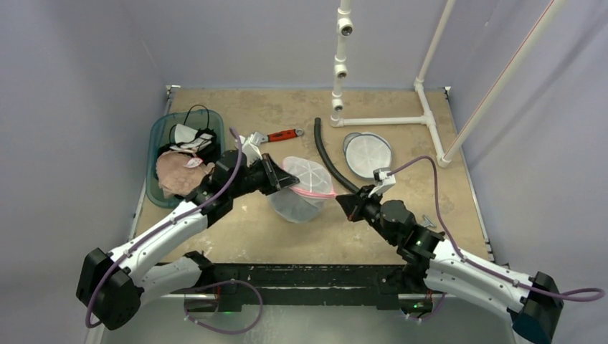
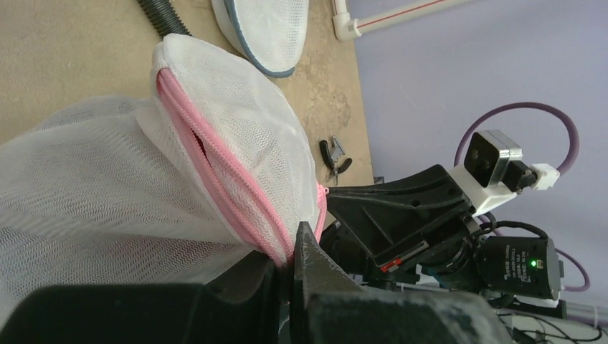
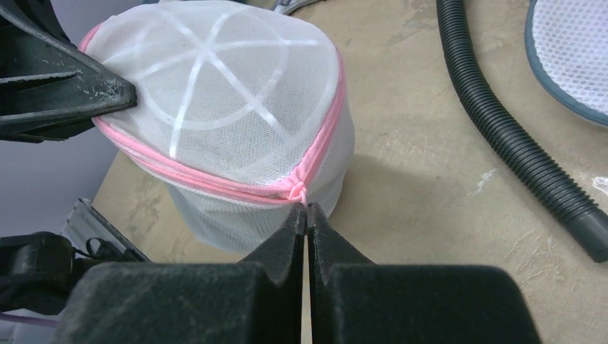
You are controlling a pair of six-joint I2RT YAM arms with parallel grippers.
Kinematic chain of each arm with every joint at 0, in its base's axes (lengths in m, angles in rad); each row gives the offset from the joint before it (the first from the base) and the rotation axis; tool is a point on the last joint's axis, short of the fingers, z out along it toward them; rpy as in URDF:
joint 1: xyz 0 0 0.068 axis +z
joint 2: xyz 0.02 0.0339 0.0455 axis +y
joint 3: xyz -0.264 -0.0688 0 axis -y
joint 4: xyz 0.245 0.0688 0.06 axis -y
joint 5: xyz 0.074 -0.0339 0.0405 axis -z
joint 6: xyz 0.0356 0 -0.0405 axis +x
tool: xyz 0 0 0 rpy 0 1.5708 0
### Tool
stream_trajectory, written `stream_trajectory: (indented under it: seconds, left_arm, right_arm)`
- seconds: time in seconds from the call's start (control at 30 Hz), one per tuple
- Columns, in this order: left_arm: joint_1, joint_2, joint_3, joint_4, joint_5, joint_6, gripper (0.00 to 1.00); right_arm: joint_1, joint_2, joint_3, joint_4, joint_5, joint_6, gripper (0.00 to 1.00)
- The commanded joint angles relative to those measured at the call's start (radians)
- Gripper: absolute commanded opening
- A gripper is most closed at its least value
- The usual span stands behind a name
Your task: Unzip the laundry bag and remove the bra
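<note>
We are barely started: the laundry bag (image 1: 305,190) stands on the table (image 1: 272,107), our left claw (image 1: 292,183) pinched shut on its pink zipper (image 3: 215,183), our right claw (image 3: 307,215) closed on what seems the pull (image 3: 297,192), the zipper nearly all shut and no bra showing, so both steps remain.

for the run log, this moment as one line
left hand shut on laundry bag | right hand shut on zipper pull | bag resting on table
</note>
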Motion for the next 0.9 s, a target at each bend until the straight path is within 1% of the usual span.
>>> stream_trajectory:
  seconds: [0.0, 0.07, 0.2, 0.23, 0.3, 0.33, 0.37, 0.4, 0.5, 0.57, 0.6, 0.67, 0.77, 0.83, 0.87]
  left_arm:
    - [0.05, 0.044, 0.092, 0.019, 0.077, 0.123, 0.0]
    - [0.059, 0.088, 0.099, 0.062, 0.115, 0.143, 0.0]
    - [0.075, 0.189, 0.131, 0.109, 0.176, 0.218, 0.0]
    - [0.081, 0.214, 0.142, 0.108, 0.18, 0.248, 0.0]
    - [0.095, 0.259, 0.153, 0.071, 0.143, 0.294, 0.0]
    - [0.101, 0.272, 0.138, 0.073, 0.125, 0.301, 0.04]
    - [0.105, 0.281, 0.115, 0.095, 0.12, 0.302, 0.11]
    - [0.108, 0.288, 0.089, 0.116, 0.119, 0.297, 0.2]
    - [0.109, 0.267, 0.016, 0.173, 0.115, 0.257, 0.57]
    - [0.109, 0.214, -0.013, 0.166, 0.102, 0.232, 0.71]
    - [0.109, 0.178, -0.018, 0.145, 0.093, 0.222, 0.76]
    - [0.108, 0.091, -0.01, 0.075, 0.09, 0.197, 0.8]
    - [0.095, -0.043, 0.004, -0.037, 0.076, 0.118, 0.82]
    - [0.049, -0.128, 0.0, -0.084, 0.006, 0.036, 0.82]
    - [0.006, -0.162, -0.005, -0.105, -0.043, -0.006, 0.83]
  right_arm:
    - [-0.006, -0.051, -0.022, -0.119, 0.119, 0.014, 0.0]
    - [-0.008, -0.084, -0.041, -0.069, 0.08, -0.032, 0.0]
    - [-0.005, -0.132, -0.068, 0.008, -0.061, -0.107, 0.0]
    - [-0.005, -0.144, -0.076, 0.029, -0.094, -0.119, 0.0]
    - [-0.005, -0.158, -0.09, 0.065, -0.165, -0.137, 0.0]
    - [-0.005, -0.159, -0.097, 0.083, -0.195, -0.142, 0.0]
    - [-0.006, -0.154, -0.103, 0.099, -0.224, -0.147, 0.0]
    - [-0.006, -0.145, -0.106, 0.112, -0.242, -0.148, 0.0]
    - [-0.006, -0.107, -0.108, 0.14, -0.272, -0.153, 0.0]
    - [-0.006, -0.086, -0.106, 0.154, -0.277, -0.157, 0.0]
    - [-0.005, -0.079, -0.105, 0.158, -0.278, -0.157, 0.0]
    - [-0.005, -0.065, -0.1, 0.163, -0.275, -0.158, 0.0]
    - [-0.006, -0.056, -0.096, 0.165, -0.27, -0.158, 0.0]
    - [-0.005, -0.048, -0.096, 0.172, -0.264, -0.16, 0.0]
    - [-0.005, -0.043, -0.097, 0.175, -0.262, -0.161, 0.0]
